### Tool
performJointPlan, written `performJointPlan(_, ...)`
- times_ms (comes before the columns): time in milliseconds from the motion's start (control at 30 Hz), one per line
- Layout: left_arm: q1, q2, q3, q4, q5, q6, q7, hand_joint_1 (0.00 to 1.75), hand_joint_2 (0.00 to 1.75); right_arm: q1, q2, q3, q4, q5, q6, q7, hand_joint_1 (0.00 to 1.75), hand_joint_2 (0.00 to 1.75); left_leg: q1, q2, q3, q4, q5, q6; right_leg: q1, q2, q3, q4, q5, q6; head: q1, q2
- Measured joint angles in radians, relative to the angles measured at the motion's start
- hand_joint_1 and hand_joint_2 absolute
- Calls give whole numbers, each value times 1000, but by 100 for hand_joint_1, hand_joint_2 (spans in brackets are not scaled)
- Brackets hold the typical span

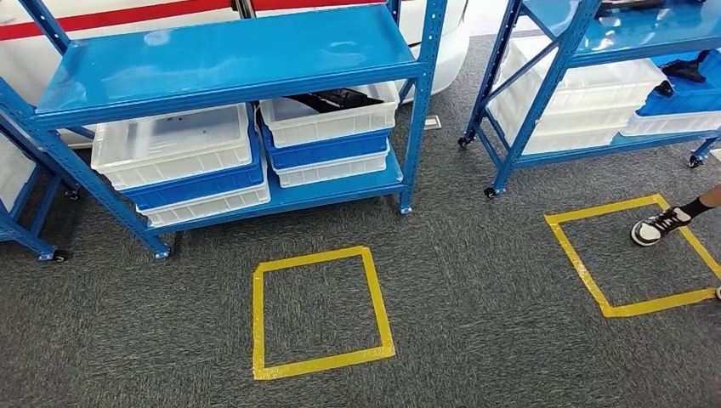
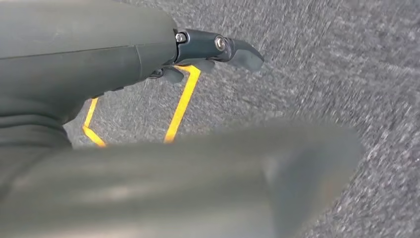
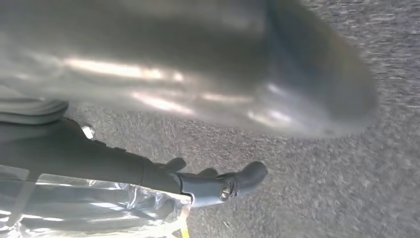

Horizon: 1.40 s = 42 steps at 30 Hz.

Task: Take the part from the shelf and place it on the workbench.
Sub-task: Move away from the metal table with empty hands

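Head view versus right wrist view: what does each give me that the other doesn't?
The head view adds two blue shelf racks, stacked white and blue bins, a dark item lying in the right-hand top bin, two yellow tape squares and a person's shoe. The right wrist view adds the right robot hand, fingers stretched out, with crinkled clear plastic beside it; I cannot tell whether it is held. Both share the grey carpet and, at the wrist picture's edge, a sliver of yellow.

Person's shoe cut off by edge (leg too). Both thumbs blurred. Clear bag beside right hand: contents unclear, partly cropped.
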Motion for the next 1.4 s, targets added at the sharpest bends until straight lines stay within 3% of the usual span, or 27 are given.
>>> performJointPlan(100, -1, -2, 0, 0, 0, 3, -1, 0, 175, 3, -4, -9, 0, -6, 0, -7, 0, 175, 0, -2, 5, -13, 8, 6, -7, 3, -97, 190, -81, -5, 2, 0)
performJointPlan(133, -1, -2, 0, 0, 0, 5, -2, 0, 175, 6, -5, -12, 0, -8, 0, -9, 0, 175, 0, -3, 4, -12, 7, 4, -11, 3, -120, 231, -92, 0, 2, 0)
performJointPlan(167, 0, -3, 0, 0, -1, 7, -2, 0, 175, 8, -6, -14, 0, -9, 0, -11, 0, 175, 0, -5, 4, -10, 6, 2, -15, 3, -125, 236, -86, 9, 2, 0)
performJointPlan(200, 0, -4, 0, 0, -1, 9, -3, 0, 175, 11, -7, -16, 0, -9, 0, -13, 0, 131, 1, -7, 4, -7, 3, -3, -19, 3, -108, 199, -65, 21, 2, 0)
performJointPlan(233, 0, -5, 0, 0, -2, 11, -3, 0, 175, 12, -8, -18, 0, -9, 0, -14, 0, 87, 3, -8, 3, 1, -1, -9, -25, 3, -72, 126, -33, 34, 2, 0)
performJointPlan(300, 0, -6, 0, 0, -3, 12, -3, 0, 175, 11, -8, -20, 1, -9, 0, -16, 0, 0, 2, -10, -2, 23, -16, -28, -30, 4, -15, 11, 10, 41, 4, 0)
performJointPlan(367, -1, -5, 0, 0, -2, 14, -4, 0, 175, 11, -7, -21, 2, -9, 0, -19, 0, 0, -1, -10, -7, 39, -28, -42, -26, 7, -2, -10, 15, 25, 3, 0)
performJointPlan(433, -1, -5, 0, 0, -1, 15, -6, 0, 175, 11, -7, -22, 2, -11, 0, -28, 0, 0, 3, -10, -10, 47, -34, -48, -27, 8, 0, -9, 15, 10, -1, 0)
performJointPlan(500, 0, -4, 0, 0, 0, 16, -8, 0, 175, 11, -5, -24, 2, -14, 0, -41, 0, 87, 10, -8, -24, 86, -62, -56, -31, 8, 1, -10, 17, 0, -4, 0)
performJointPlan(567, 0, -4, 0, 0, 0, 14, -13, 0, 175, 10, -5, -27, 2, -18, 0, -57, 0, 175, 15, -6, -75, 197, -126, -67, -28, 7, 1, -10, 17, -5, -7, 0)
performJointPlan(633, 0, -4, 0, 0, 0, 9, -17, 0, 175, 8, -5, -32, 2, -24, 0, -77, 0, 175, 16, -5, -136, 318, -173, -72, -22, 5, 1, -10, 16, -6, -7, 0)
performJointPlan(667, 1, -4, 0, 0, 0, 6, -20, 0, 175, 6, -5, -34, 2, -28, 1, -88, 0, 175, 16, -5, -149, 338, -170, -69, -19, 5, 1, -9, 15, -7, -7, 0)
performJointPlan(700, 1, -3, 0, 0, 0, 2, -22, 0, 175, 3, -5, -36, 2, -32, 1, -97, 0, 175, 15, -5, -142, 318, -146, -62, -14, 6, 3, -10, 15, -8, -7, 0)
performJointPlan(800, 0, 0, 0, 0, -2, -9, -33, 0, 175, -10, 1, -40, 2, -41, 1, -122, 0, 175, 0, -2, -56, 126, -47, -19, -5, 8, 8, -12, 14, -9, -3, 0)
performJointPlan(867, -1, 4, 0, -1, -3, -14, -41, 0, 175, -19, 7, -44, 1, -47, 2, -136, 0, 175, -14, 4, -31, 67, -30, -1, -8, 7, 6, -14, 14, -7, 0, 0)
performJointPlan(933, -1, 6, 0, -2, -2, -16, -47, 0, 175, -26, 13, -47, 0, -51, 2, -148, 0, 175, -20, 5, -24, 47, -22, 8, -8, 4, 7, -23, 17, -1, -2, 0)
performJointPlan(1000, -1, 7, 0, -2, 0, -19, -53, 0, 175, -32, 15, -48, -1, -51, 3, -157, 0, 175, -14, 5, -4, 8, -2, 22, -1, 3, 0, -7, 7, 2, 0, 0)
performJointPlan(1033, -1, 6, 0, -2, 2, -21, -56, 0, 175, -36, 14, -49, -2, -51, 4, -159, 0, 175, -10, 6, 5, -11, 8, 26, 1, 3, -17, 28, -11, 0, 2, 0)
performJointPlan(1100, -3, 4, 0, -2, 9, -26, -64, 0, 175, -42, 11, -51, -2, -48, 5, -162, 0, 87, -8, 6, 8, -21, 14, 26, -4, 4, -79, 153, -63, -4, 4, 0)
performJointPlan(1167, -3, 1, 1, -2, 16, -35, -76, 0, 175, -44, 8, -52, -2, -44, 7, -162, 0, 0, -8, 4, 6, -19, 13, 20, -12, 4, -125, 239, -88, 7, 4, 0)
performJointPlan(1200, -3, 0, 1, -2, 18, -41, -82, 0, 175, -46, 7, -52, -2, -42, 8, -162, 0, 0, -7, 3, 6, -16, 11, 15, -16, 4, -121, 227, -75, 18, 4, 0)
performJointPlan(1267, -2, -1, 1, -1, 18, -50, -90, 0, 175, -51, 4, -52, -2, -37, 10, -163, 0, 0, -3, 1, 3, -1, 3, 0, -26, 3, -60, 99, -19, 41, 5, 0)
performJointPlan(1300, -3, -1, 1, -1, 18, -52, -91, 0, 175, -55, 5, -52, -2, -35, 11, -163, 0, 0, -3, 0, -1, 11, -5, -11, -28, 3, -31, 37, 4, 46, 6, 0)
performJointPlan(1333, -3, 0, 1, -1, 17, -54, -92, 0, 175, -60, 5, -52, -2, -34, 13, -165, 0, 44, -4, 0, -5, 24, -13, -20, -29, 4, -10, -3, 18, 43, 5, 0)
performJointPlan(1400, -4, 1, 1, -1, 17, -55, -95, 0, 175, -66, 8, -52, -3, -33, 19, -170, 0, 131, -5, -1, -13, 39, -23, -34, -25, 5, -4, -12, 21, 24, 3, 0)
